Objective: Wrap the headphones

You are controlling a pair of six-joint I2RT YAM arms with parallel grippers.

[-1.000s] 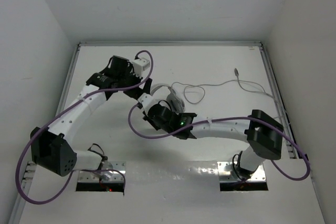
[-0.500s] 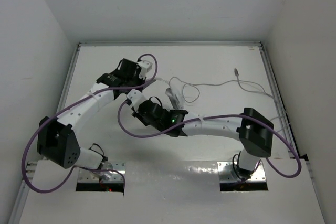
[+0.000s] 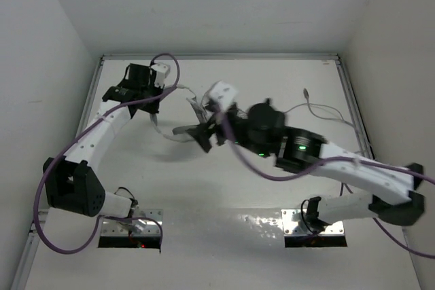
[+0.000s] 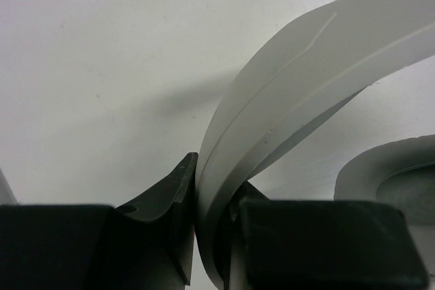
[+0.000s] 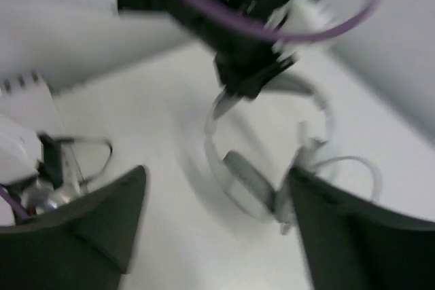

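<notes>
The white headphones [image 3: 178, 131] hang left of centre above the table. My left gripper [image 3: 153, 104] is shut on their curved headband [image 4: 285, 93], which is pinched between the two jaws; an ear cup [image 4: 397, 181] shows at the right edge of the left wrist view. My right gripper [image 3: 204, 136] hovers just right of the headphones, open, with nothing between its fingers. The blurred right wrist view looks down on the headphones [image 5: 241, 171] with the left gripper [image 5: 248, 76] on the band. The thin pale cable [image 3: 326, 115] trails right to its plug [image 3: 307, 91].
Thick purple arm cables [image 3: 170, 66] loop over both arms. The table's raised rails [image 3: 353, 106] border the white surface, with walls close behind. The right arm's elbow [image 3: 299, 147] stretches low across the middle right.
My left gripper closed on the headband and drew it toward the back left. My right gripper opened, let go of the headphones and rose as its arm swung up.
</notes>
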